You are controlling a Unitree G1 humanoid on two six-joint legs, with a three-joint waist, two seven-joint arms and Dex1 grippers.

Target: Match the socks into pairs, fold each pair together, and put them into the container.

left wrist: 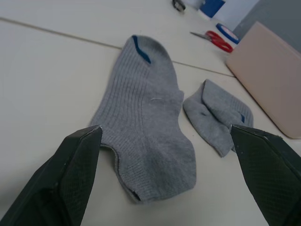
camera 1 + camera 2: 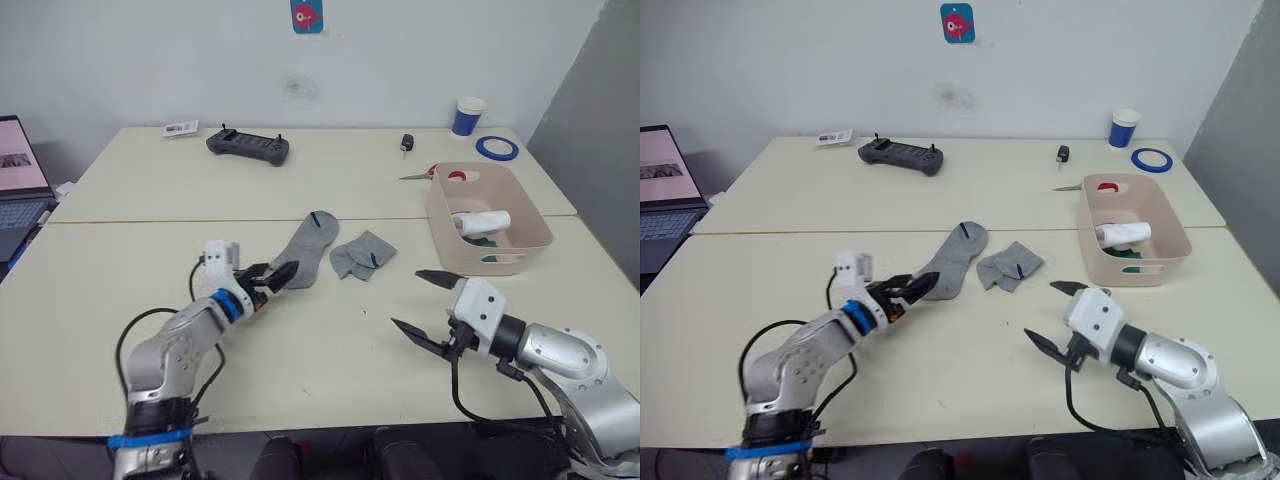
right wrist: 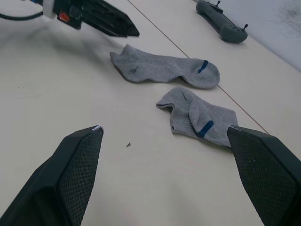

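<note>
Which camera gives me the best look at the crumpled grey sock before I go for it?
The right wrist view: the crumpled grey sock lies unobstructed, its fold and blue mark plain. The left wrist view shows it off to one side; both eye views show it small, mid-table.

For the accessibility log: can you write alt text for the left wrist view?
A flat grey sock lies on the table just beyond the open left gripper, a crumpled grey sock beside it. The container stands further off, with scissors and a tape roll behind.
</note>
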